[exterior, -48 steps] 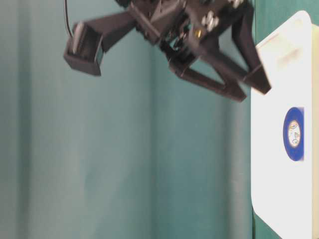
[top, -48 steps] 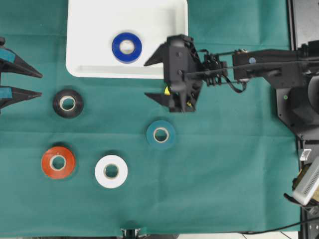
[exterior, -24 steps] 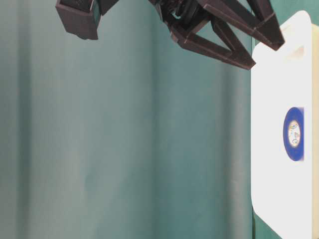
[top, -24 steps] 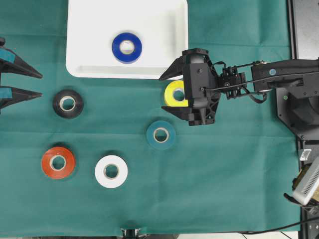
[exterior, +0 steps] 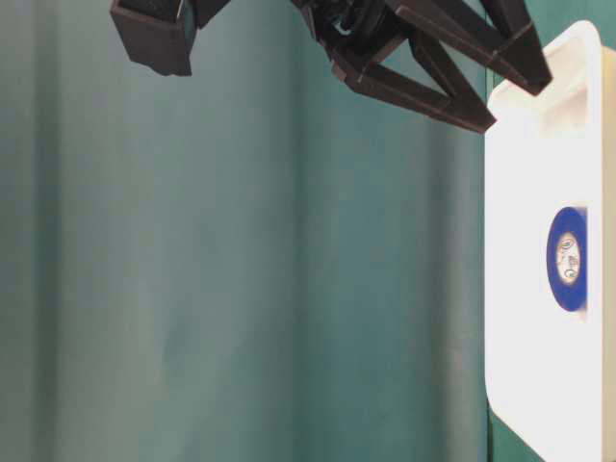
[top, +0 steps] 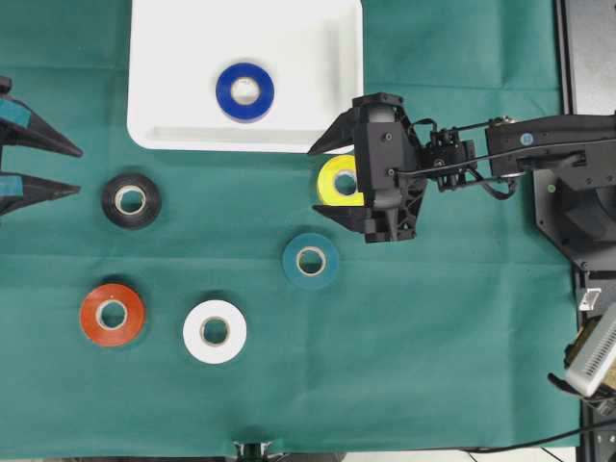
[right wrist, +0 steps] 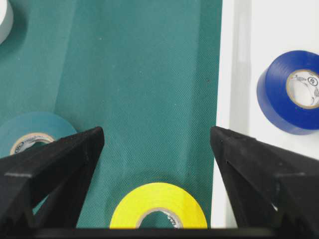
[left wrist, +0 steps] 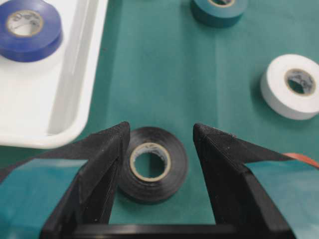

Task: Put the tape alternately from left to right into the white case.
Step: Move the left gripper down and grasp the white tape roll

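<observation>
We see the shallow white rectangular plastic case (top: 154, 96) at the far edge of the green cloth-covered desk (top: 433, 366), with the blue tape roll (top: 244, 91) lying inside it. Our right gripper (top: 327, 183) hangs with jaws wide apart, empty, over the yellow tape roll (top: 337, 181) just off the case's near right corner. Our left gripper (left wrist: 157, 134), jaws apart, hangs above the desk just left of the black tape roll (left wrist: 152, 163) without gripping it. The teal roll (top: 310, 260), white roll (top: 215, 331) and red roll (top: 112, 314) lie nearer the front edge.

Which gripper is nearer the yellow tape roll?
Right. The right gripper hangs open around the yellow roll; the left gripper sits far off, by the black roll.
</observation>
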`<state>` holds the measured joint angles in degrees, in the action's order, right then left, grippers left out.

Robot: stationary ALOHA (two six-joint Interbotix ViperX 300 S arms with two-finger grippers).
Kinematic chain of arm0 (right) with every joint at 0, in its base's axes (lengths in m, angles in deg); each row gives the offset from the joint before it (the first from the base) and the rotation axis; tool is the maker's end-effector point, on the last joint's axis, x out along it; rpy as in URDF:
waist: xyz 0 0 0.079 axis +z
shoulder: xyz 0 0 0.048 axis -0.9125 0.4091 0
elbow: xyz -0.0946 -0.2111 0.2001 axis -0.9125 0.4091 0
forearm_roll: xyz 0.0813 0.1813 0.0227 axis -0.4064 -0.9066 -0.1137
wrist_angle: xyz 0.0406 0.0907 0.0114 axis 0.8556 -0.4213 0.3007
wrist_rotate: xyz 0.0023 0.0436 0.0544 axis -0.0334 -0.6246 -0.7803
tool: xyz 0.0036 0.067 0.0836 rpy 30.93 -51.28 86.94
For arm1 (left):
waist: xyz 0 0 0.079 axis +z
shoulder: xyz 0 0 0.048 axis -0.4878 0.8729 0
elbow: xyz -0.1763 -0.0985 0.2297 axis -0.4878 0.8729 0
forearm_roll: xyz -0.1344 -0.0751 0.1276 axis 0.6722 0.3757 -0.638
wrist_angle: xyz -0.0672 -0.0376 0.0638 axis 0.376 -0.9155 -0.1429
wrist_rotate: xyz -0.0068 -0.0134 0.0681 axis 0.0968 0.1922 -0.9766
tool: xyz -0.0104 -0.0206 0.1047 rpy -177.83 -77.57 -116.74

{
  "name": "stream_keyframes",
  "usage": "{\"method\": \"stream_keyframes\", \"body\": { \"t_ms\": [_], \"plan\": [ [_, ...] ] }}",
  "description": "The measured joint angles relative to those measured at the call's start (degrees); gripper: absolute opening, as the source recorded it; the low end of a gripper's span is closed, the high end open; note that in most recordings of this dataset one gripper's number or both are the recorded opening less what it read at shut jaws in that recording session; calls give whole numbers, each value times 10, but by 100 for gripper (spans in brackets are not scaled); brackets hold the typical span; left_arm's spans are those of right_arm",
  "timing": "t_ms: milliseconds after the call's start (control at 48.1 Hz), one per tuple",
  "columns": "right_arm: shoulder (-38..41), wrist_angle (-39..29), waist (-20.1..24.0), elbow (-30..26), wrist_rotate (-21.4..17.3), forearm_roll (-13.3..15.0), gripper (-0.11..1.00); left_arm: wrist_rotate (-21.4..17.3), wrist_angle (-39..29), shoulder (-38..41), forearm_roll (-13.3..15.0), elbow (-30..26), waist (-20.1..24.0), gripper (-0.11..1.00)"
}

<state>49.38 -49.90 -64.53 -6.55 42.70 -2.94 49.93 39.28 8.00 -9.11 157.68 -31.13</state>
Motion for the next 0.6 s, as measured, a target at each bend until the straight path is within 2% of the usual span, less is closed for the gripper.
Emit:
{"method": "stream_keyframes", "body": {
  "t_ms": [270, 603],
  "plan": [
    [0, 0, 0, 0, 0, 0, 71, 2, 40, 44, 0, -1, -14, 58],
    [1, 0, 0, -1, 0, 0, 71, 2, 88, 174, 0, -51, -71, 58]
  ]
}}
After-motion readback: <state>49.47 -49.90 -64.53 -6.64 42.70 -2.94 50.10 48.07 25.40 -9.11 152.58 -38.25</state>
